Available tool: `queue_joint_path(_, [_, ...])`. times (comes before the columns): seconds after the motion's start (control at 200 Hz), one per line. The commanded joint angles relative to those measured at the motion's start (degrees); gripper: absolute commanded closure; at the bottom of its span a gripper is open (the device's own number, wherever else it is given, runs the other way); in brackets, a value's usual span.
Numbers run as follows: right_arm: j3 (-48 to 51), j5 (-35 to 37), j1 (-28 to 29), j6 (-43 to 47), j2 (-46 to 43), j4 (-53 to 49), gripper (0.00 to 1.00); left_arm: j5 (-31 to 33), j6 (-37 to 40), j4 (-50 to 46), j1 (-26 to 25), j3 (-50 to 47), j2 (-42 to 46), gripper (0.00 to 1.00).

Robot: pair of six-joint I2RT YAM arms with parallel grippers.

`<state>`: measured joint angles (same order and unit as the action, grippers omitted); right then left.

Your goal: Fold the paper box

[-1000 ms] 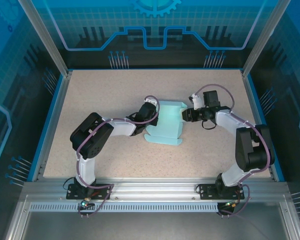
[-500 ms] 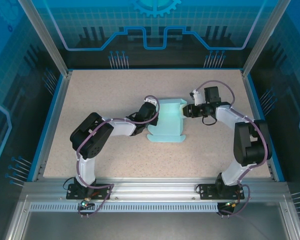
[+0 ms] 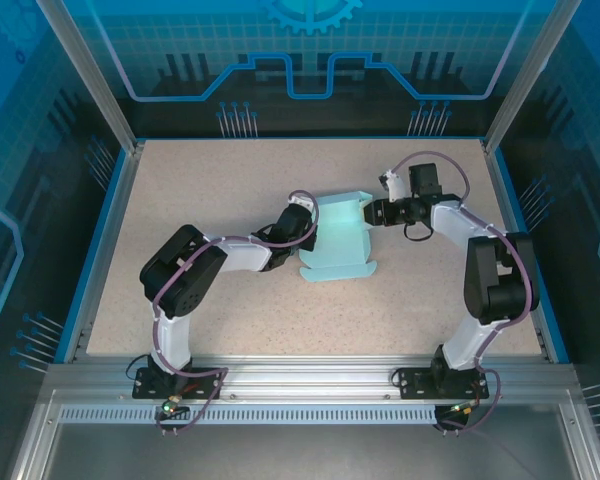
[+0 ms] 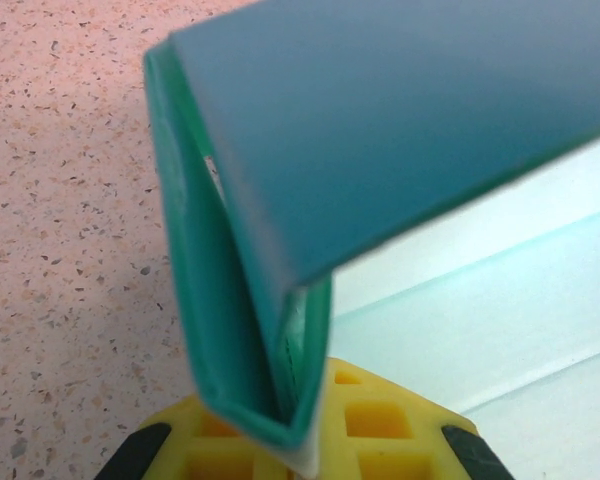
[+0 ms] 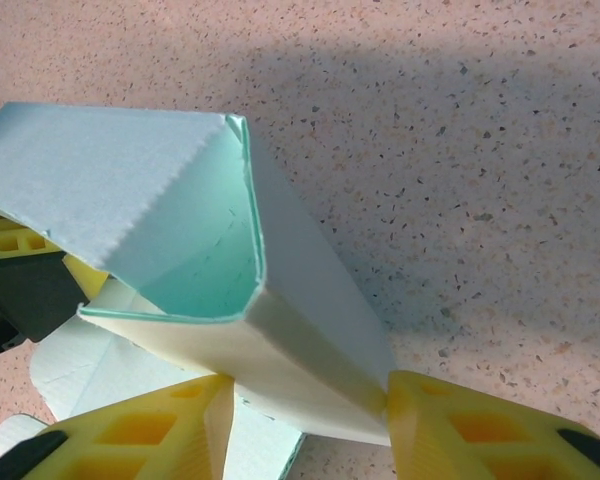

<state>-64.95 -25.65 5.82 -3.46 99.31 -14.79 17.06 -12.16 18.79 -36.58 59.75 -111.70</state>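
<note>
The paper box (image 3: 338,238), pale cyan card partly folded up, lies at the middle of the table between both grippers. My left gripper (image 3: 308,232) is shut on its left edge. In the left wrist view the doubled card (image 4: 380,130) is pinched between the yellow pads (image 4: 400,430) of that gripper (image 4: 300,435). My right gripper (image 3: 372,214) holds the right side. In the right wrist view a raised, folded wall of the box (image 5: 310,330) sits between the yellow fingers (image 5: 170,430), which touch it on both sides; the gripper (image 5: 305,395) is partly open around it.
The speckled beige table (image 3: 230,190) has a blue rim (image 3: 110,230) and aluminium posts at the back corners. The right arm's elbow (image 3: 495,275) stands near the right rim. Part of the left gripper (image 5: 15,270) shows beyond the box in the right wrist view.
My right gripper has moved a little farther back with the box's right side, and its jaws have widened a little. The box has shifted slightly to the right. The left arm has stayed put.
</note>
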Motion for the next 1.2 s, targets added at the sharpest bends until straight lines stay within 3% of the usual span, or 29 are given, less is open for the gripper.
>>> queue_joint_path(0.0, [-3.21, -3.12, -0.83, 2.42, 0.28, 1.52, 0.52, -6.79, 2.71, -0.06, -1.75, 0.28, 1.38, 1.00])
queue_joint_path(0.265, [-5.80, -7.34, -2.11, 8.82, 2.01, -3.36, 0.55, -6.95, 2.72, -0.14, -1.80, 0.28, 1.64, 1.00])
queue_joint_path(0.405, [-5.34, -5.34, -1.18, 9.19, 1.88, -2.95, 0.57, -7.19, 2.69, -0.20, -1.76, 0.28, 1.75, 1.00])
queue_joint_path(0.905, [1.65, 16.85, 6.34, 2.86, -2.37, 8.89, 0.70, -8.34, 2.50, -1.40, -1.80, 1.26, 1.22, 1.00])
queue_joint_path(1.196, [6.87, 41.48, 13.75, -5.39, -7.31, 9.35, 0.80, -7.40, 1.32, -3.23, -1.81, 1.95, 1.33, 1.00])
